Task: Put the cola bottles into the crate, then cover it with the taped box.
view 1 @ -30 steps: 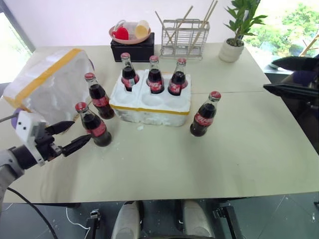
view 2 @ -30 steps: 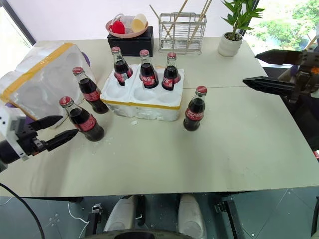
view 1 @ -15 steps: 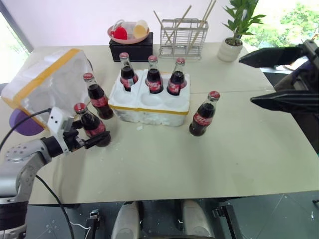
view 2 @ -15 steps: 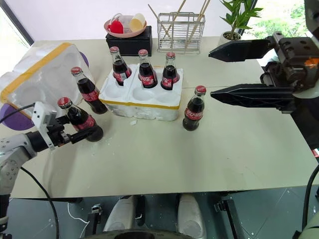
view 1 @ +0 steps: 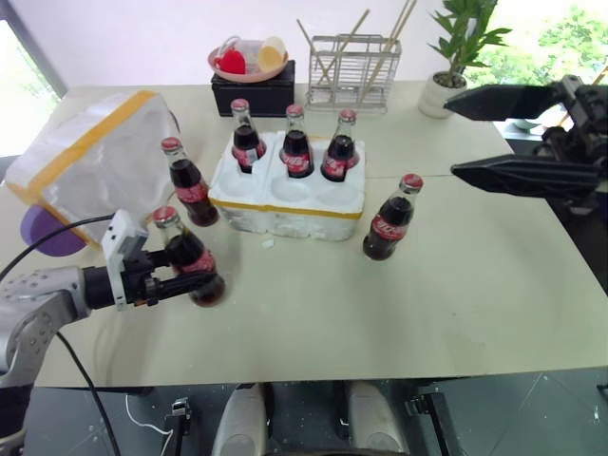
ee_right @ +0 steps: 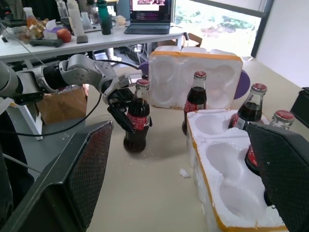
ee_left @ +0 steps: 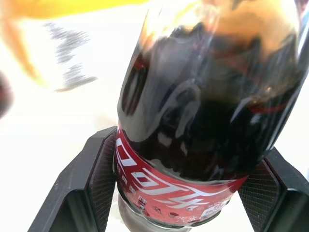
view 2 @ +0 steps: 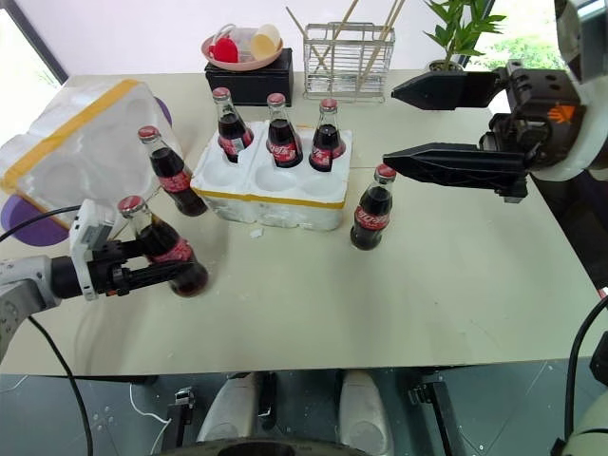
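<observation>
Left claw hides the held cola bottle's base.

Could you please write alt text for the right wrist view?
The left gripper clasps a cola bottle on the beige table, beside a white foam crate holding more bottles. The taped box stands behind, between the right gripper's open fingers.

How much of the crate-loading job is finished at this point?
Half loaded: three cola bottles stand in the back cells of the crate, the front cells empty. In hand: the left tool is closed around a fourth bottle. Left: the bottle by the taped box, the bottle right of the crate, then covering with the taped box.
</observation>
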